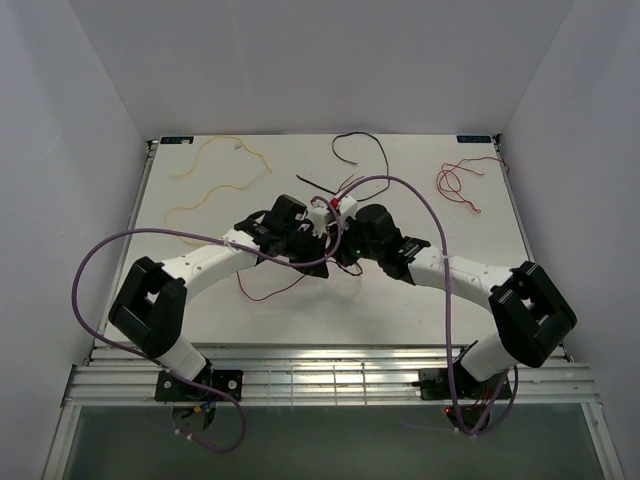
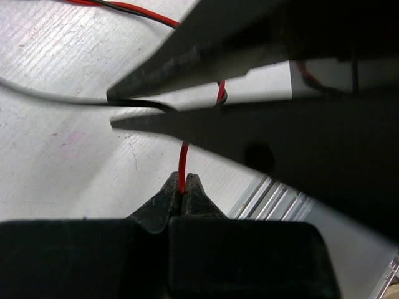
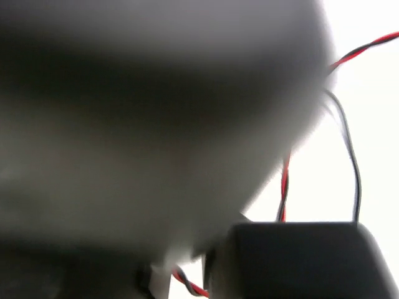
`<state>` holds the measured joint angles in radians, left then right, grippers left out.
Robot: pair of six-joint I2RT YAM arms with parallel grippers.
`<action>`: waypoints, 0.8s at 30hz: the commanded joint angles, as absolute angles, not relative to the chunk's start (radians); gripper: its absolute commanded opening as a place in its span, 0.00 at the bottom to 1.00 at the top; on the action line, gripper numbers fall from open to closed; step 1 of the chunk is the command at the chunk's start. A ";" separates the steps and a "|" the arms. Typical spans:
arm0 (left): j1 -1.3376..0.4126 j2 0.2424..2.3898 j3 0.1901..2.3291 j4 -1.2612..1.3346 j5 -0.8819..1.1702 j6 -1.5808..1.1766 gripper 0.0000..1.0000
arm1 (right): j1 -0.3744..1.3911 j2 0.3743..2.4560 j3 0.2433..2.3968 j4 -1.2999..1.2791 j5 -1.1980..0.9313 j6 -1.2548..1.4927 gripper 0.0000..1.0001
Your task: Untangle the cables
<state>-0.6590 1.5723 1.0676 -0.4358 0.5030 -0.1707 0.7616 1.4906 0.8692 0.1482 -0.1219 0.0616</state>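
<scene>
Matte white table (image 1: pixel 200 310), scuffed. Thin curly cables: yellow cable (image 1: pixel 215 190) at 11 o'clock, black cable (image 1: pixel 362 145) at 12, red cable (image 1: pixel 458 180) at 2, red-black tangle (image 1: pixel 336 203) at centre. Left gripper (image 2: pixel 181 178) clamped on glossy red strand (image 2: pixel 182 159). Right gripper (image 1: pixel 342 212): jaws nearly shut, any motion not discernible. Teal corner labels (image 1: pixel 178 139): unreadable.

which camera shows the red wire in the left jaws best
left wrist: the red wire sits sharp and close, pinched in the shut left jaws. top external shows only a small tangle, grip hidden. right wrist is blurred, showing just red and black strands.
</scene>
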 commanded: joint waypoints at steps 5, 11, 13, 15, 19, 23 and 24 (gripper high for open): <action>-0.666 1.476 1.049 -0.408 0.462 -0.184 0.00 | 0.761 1.497 0.870 0.124 -0.010 0.212 0.08; -0.664 1.419 1.068 -0.413 0.252 -0.265 0.00 | 0.721 1.450 0.871 0.112 0.571 0.132 0.08; -0.666 1.385 1.110 -0.437 0.142 -0.296 0.00 | 0.642 1.439 0.902 0.114 0.714 0.104 0.08; -0.666 1.356 1.137 -0.455 0.039 -0.324 0.00 | 0.586 1.413 0.935 0.118 0.770 0.046 0.08; -0.663 1.269 1.189 -0.466 -0.199 -0.362 0.00 | 0.462 1.370 0.959 0.236 0.848 -0.101 0.08; -0.658 1.244 1.264 -0.503 -0.415 -0.382 0.00 | 0.367 1.327 1.003 0.279 0.862 -0.193 0.08; -0.657 1.241 1.290 -0.514 -0.446 -0.377 0.00 | 0.345 1.318 1.012 0.282 0.858 -0.204 0.08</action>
<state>-0.6704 1.2877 1.2194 -0.4492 -0.1848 -0.3538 0.4057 1.3655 0.9550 0.2115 0.7139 -0.0753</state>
